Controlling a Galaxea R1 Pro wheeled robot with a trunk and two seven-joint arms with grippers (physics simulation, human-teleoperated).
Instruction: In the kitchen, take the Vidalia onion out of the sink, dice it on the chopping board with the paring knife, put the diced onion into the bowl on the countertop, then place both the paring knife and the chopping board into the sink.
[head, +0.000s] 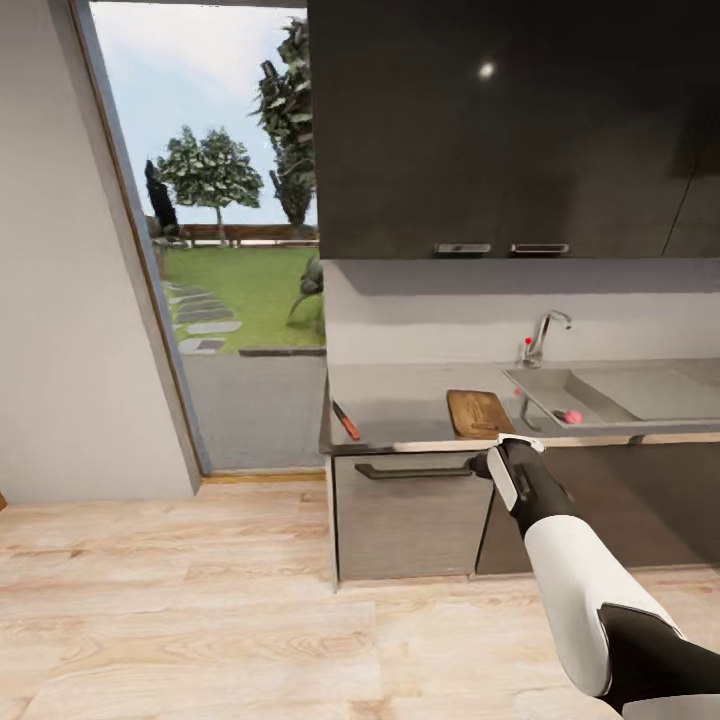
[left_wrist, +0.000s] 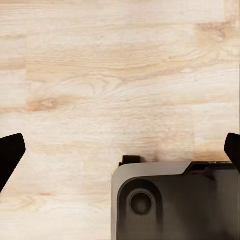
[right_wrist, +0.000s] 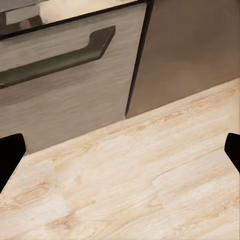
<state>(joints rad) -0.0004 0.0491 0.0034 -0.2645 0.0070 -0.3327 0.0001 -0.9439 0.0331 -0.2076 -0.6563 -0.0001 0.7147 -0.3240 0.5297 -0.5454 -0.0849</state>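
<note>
Sink (head: 640, 392) holds small pink-red item (head: 572, 416). Chopping board (head: 478, 412), paring knife (head: 346, 421) on grey countertop (head: 410, 395). Both grippers' jaws wide: left gripper (left_wrist: 120, 150), right gripper (right_wrist: 120, 150).

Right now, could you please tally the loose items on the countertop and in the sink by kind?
Paring knife: 1
Chopping board: 1
Small reddish item in the sink: 1
Total: 3

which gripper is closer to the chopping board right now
Right. The right gripper is raised just below the counter's front edge, directly in front of the chopping board. The left gripper points down at the wood floor beside the robot's base, away from the board.
</note>
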